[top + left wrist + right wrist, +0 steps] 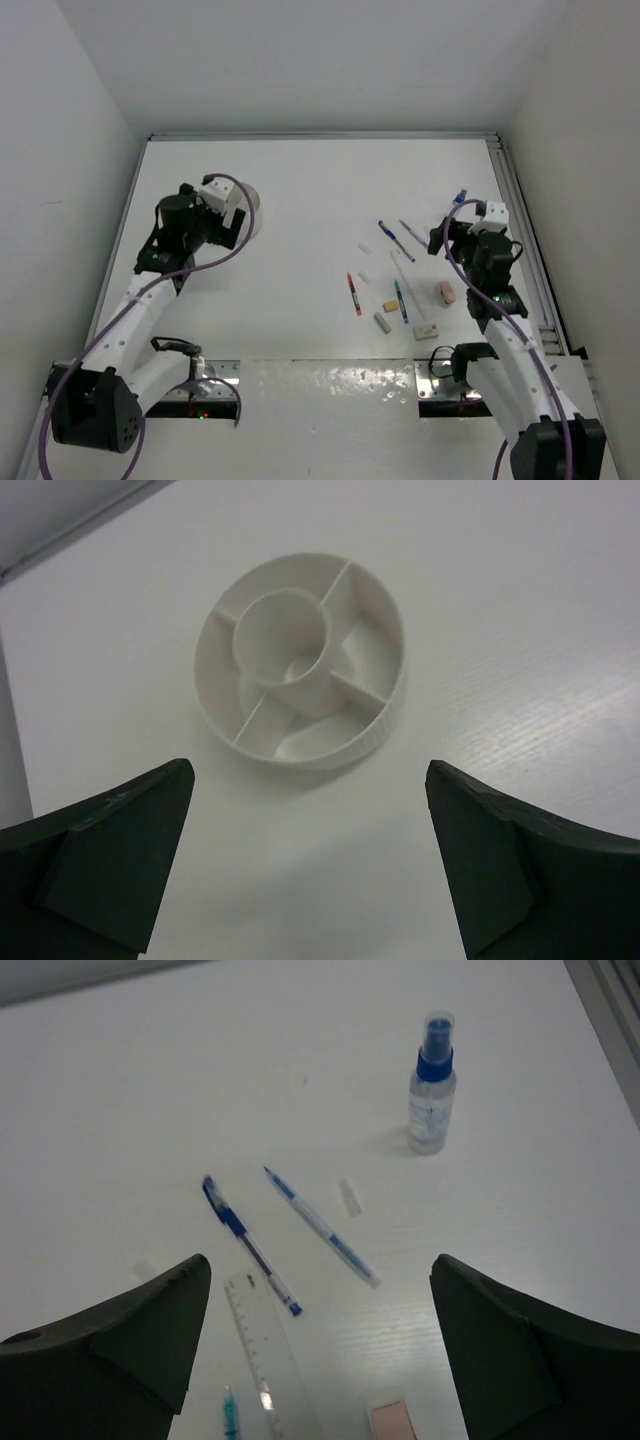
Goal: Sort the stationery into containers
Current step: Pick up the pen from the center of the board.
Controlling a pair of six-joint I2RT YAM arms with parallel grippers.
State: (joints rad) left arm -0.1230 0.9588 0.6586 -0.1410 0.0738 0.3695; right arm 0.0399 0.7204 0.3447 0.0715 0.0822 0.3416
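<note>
So the white tub [352, 742] sits on the left part of the desk [300, 190]. It has a round cup in the middle and divided sections around it, all just bare plastic. Wide open desk separates it from the stationery, which lies over by the railed right edge.

Left claw [308, 770] hangs spread wide, gripping nothing, with the tub just ahead of its tips. Right claw [320, 1260] is spread and unloaded too, above a dark blue pen [250, 1245], a paler pen [320, 1225] and the ruler [262, 1360]. The blue-capped bottle [432, 1090] stands upright farther out. A pink eraser [446, 291] and a red-orange pen [354, 294] lie nearer the bases.
</note>
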